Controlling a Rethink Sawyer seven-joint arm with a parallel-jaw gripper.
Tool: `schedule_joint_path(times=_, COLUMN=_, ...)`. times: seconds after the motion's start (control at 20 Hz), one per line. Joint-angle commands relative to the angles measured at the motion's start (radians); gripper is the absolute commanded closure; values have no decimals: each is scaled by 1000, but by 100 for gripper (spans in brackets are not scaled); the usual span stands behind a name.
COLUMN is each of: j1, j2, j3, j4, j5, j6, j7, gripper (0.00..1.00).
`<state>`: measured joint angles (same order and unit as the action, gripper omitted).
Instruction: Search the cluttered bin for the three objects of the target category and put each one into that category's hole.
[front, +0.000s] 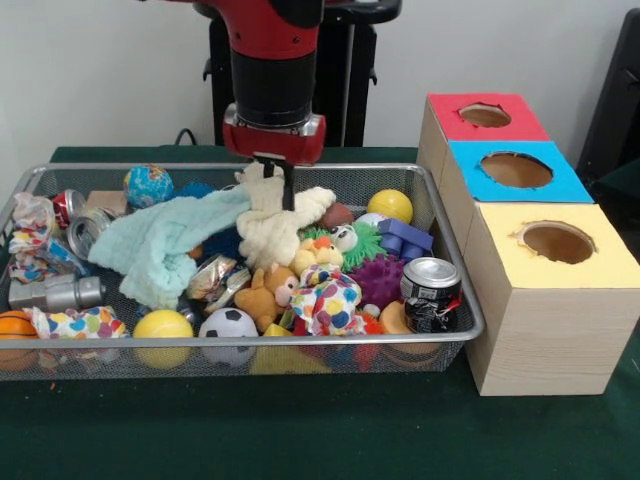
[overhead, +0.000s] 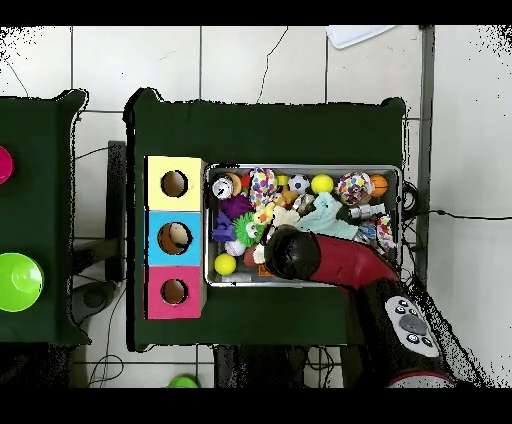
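Note:
My gripper (front: 283, 188) hangs low over the back middle of the wire bin (front: 470, 305), shut on a cream cloth whose bunched end rises beside the fingers. A pale green towel (front: 160, 242) drapes against the cloth on its left. Soft toys lie in front: a brown teddy (front: 262, 295) and a yellow duck plush (front: 318, 252), with a crumpled polka-dot wrapper. The wooden box to the right has a red hole (front: 485, 115), a blue hole (front: 516, 170) and a yellow hole (front: 558, 242). In the overhead view the arm (overhead: 330, 262) hides the gripper.
The bin also holds a soda can (front: 430, 290), purple spiky ball (front: 380, 280), yellow ball (front: 390, 205), soccer ball (front: 228, 325), globe ball (front: 148, 185), blue block (front: 405, 238) and crushed cans (front: 78, 228). From above the box (overhead: 174, 238) lies left of the bin (overhead: 208, 225).

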<state>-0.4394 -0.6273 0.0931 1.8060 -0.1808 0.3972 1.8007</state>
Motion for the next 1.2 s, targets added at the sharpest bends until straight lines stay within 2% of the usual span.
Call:
schedule_joint_path(times=0.05, j1=72, j2=0, j3=144, j4=102, j5=126, j6=137, j7=154, gripper=100)
schedule_joint_path(times=0.25, j1=90, j2=-39, j3=142, j4=143, j5=186, j6=134, j7=185, gripper=100)
schedule_joint_path(times=0.7, j1=103, j2=-77, j3=162, j4=199, j5=280, j6=118, j7=168, gripper=100)
schedule_joint_path(times=1.2, j1=97, j2=-82, j3=162, j4=219, j5=301, j6=109, j7=134, gripper=100)
